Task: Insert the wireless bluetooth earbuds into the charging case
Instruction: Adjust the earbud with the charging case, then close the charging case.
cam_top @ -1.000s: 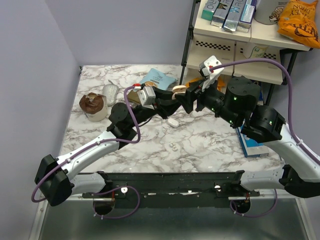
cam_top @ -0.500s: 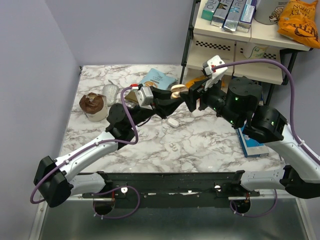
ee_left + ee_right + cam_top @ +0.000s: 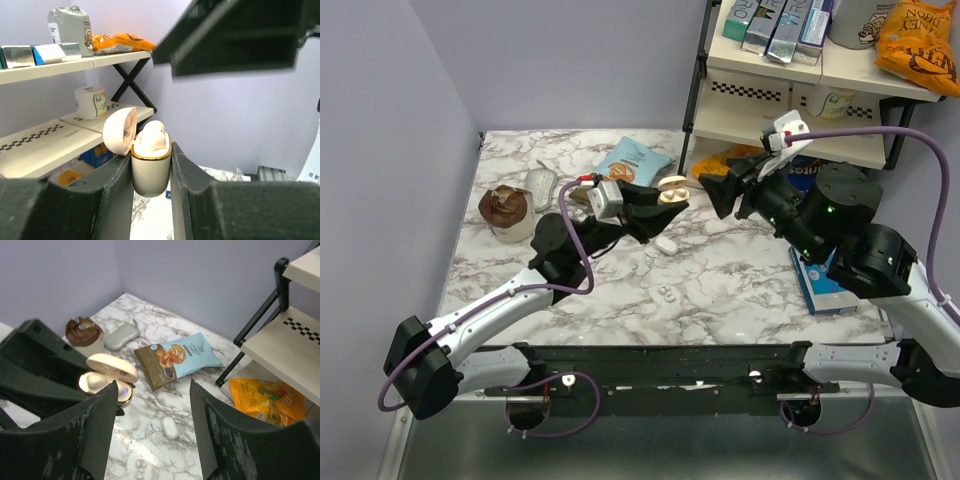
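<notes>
**Current state**

- The left gripper (image 3: pixel 656 204) is clamped on the charging case (image 3: pixel 150 170), with one jaw on each flank of the lower shell. It holds the case above the middle of the worktop (image 3: pixel 740 285).
- In the left wrist view the case stands upright, mouth up, with its lid (image 3: pixel 120 131) swung fully open to one side.
- The right gripper (image 3: pixel 718 190) has its jaws apart and holds nothing. It hangs just right of the case at about the same height and does not touch it.
- The wireless bluetooth earbuds (image 3: pixel 667 293) sit in the open charging case. They are held up with it in the left gripper.
- A plain white oval object (image 3: pixel 666 245) lies on the worktop between some small white bits and the raised case. Do not mistake it for a task item.

**Governing relation**

From the open right jaws, the buds lie just to the left at about the same height. The left jaws hold the case with the buds in it. No pick is left; the lid is still to be closed. The case mouth faces up.
</notes>
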Controlling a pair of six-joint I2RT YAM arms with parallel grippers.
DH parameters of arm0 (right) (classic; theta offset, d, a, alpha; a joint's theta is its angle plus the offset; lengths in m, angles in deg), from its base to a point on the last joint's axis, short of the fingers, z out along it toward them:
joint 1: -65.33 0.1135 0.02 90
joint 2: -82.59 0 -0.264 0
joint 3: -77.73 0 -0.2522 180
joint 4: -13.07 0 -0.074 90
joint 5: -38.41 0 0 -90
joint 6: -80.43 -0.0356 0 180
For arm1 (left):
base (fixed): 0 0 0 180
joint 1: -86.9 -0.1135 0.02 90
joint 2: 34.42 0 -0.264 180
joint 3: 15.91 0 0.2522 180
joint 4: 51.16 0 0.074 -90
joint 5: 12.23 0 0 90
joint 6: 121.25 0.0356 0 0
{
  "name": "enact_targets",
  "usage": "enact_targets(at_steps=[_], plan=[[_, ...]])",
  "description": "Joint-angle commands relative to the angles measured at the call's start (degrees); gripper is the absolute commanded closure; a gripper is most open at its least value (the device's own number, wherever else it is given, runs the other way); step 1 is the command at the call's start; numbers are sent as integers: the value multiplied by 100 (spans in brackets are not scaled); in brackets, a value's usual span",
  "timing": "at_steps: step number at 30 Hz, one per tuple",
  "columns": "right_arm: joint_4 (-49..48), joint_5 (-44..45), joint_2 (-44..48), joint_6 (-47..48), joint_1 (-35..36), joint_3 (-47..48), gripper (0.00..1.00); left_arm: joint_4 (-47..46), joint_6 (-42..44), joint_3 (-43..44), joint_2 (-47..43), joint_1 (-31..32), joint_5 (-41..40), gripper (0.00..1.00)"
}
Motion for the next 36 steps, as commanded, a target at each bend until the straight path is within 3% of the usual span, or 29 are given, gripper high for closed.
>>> enact_targets(at_steps=[1,3,4,7,23,36], plan=[[-113,650,-221,-64,-58,251,44,-423,97,-330,-309,-6,419,100],[-15,589,-405,-82,-102,366,52,-485,115,-445,-423,-14,743,100],[116,528,-467,-99,-137,489,62,-502,150,-471,-449,-14,849,100],[371,221,-677,-73,-137,700,67,-529,194,-507,-520,-14,1306,100],[943,-1318,-907,-38,-137,947,63,-371,405,-200,-432,-14,1185,100],[917,-1397,-643,-20,-146,587,63,-397,387,-6,-230,-14,816,100]])
